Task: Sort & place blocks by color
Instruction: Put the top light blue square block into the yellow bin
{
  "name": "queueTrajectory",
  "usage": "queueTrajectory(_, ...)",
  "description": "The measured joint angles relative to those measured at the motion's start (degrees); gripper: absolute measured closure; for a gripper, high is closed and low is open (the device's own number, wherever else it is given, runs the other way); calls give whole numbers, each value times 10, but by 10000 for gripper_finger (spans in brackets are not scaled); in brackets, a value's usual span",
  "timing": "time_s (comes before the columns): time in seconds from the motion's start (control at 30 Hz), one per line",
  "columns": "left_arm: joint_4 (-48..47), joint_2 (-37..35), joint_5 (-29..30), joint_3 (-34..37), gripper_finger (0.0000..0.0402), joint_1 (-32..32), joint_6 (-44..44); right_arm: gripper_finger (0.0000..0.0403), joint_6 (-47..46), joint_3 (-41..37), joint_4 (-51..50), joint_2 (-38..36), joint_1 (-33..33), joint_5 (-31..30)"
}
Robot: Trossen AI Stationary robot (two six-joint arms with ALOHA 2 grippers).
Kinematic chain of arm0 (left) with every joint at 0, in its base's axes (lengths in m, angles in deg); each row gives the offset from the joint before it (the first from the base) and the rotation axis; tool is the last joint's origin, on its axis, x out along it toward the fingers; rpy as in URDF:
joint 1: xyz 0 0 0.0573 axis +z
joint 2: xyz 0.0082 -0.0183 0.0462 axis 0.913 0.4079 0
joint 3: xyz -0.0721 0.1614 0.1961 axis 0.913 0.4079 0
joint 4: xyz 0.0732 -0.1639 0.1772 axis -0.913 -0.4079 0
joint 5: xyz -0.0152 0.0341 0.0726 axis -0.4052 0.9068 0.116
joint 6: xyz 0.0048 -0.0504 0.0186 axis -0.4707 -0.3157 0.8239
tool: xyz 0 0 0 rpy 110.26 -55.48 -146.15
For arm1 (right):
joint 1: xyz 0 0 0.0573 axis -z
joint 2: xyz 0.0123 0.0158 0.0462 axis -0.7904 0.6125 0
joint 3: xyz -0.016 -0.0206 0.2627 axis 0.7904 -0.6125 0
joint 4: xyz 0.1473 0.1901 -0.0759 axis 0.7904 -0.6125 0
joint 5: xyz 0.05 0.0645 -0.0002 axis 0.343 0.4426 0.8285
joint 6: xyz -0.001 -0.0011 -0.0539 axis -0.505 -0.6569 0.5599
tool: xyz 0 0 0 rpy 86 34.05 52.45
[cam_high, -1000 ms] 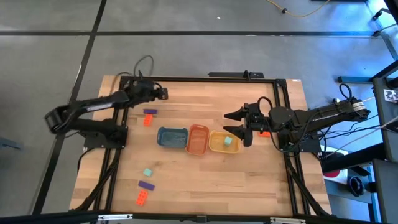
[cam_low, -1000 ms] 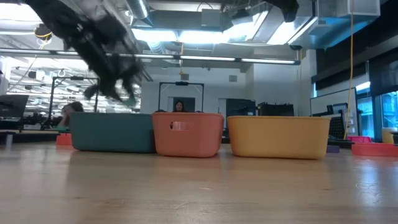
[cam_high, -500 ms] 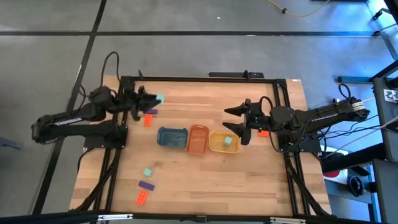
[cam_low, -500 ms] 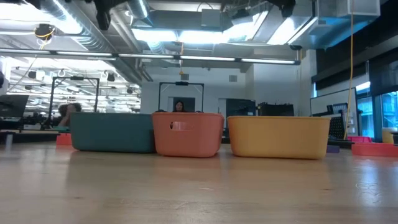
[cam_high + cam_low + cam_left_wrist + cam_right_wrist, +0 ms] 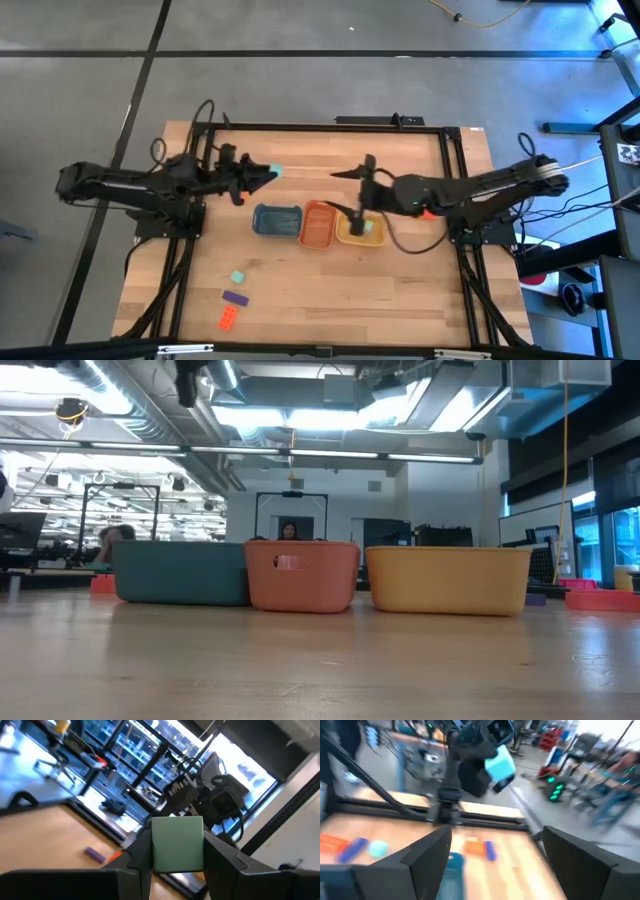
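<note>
Mint green block [image 5: 273,171], blue tray [image 5: 276,221], orange tray [image 5: 318,225], yellow tray [image 5: 358,229], purple brick [image 5: 235,298], orange-red brick [image 5: 228,319], pale wood table [image 5: 330,290].

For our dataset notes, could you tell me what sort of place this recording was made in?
Probably a robotics lab or open workshop. The wooden table sits in a dark metal frame on a grey floor, the ceiling shows bare ducts and strip lights, and people sit at workstations behind the trays.

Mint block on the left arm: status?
Left gripper shut on the mint block, carried above the table near the blue tray. Right gripper open, over the orange tray. Nothing in the way.
</note>
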Motion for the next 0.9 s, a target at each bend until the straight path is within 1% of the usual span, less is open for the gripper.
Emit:
queueTrajectory(0.17, 98, 77, 16, 0, 279, -13, -60, 88, 75, 78, -3, 69, 0, -46)
queueTrajectory(0.27, 152, 114, 24, 0, 279, -18, -94, 88, 102, 100, -5, 95, 2, -55)
queueTrajectory(0.37, 199, 143, 26, 0, 279, -18, -125, 88, 102, 109, -5, 112, 8, -54)
queueTrajectory(0.5, 228, 167, 12, 0, 279, -18, -144, 88, 100, 114, 7, 124, 16, -49)
queueTrajectory(0.63, 227, 189, -17, -10, 279, -18, -159, 88, 100, 115, 28, 127, 23, -10)
queueTrajectory(0.73, 228, 209, -35, -29, 279, -18, -159, 88, 100, 115, 27, 133, 27, 4)
queueTrajectory(0.9, 226, 236, -37, -56, 279, -18, -154, 91, 99, 115, 34, 134, 27, 12)
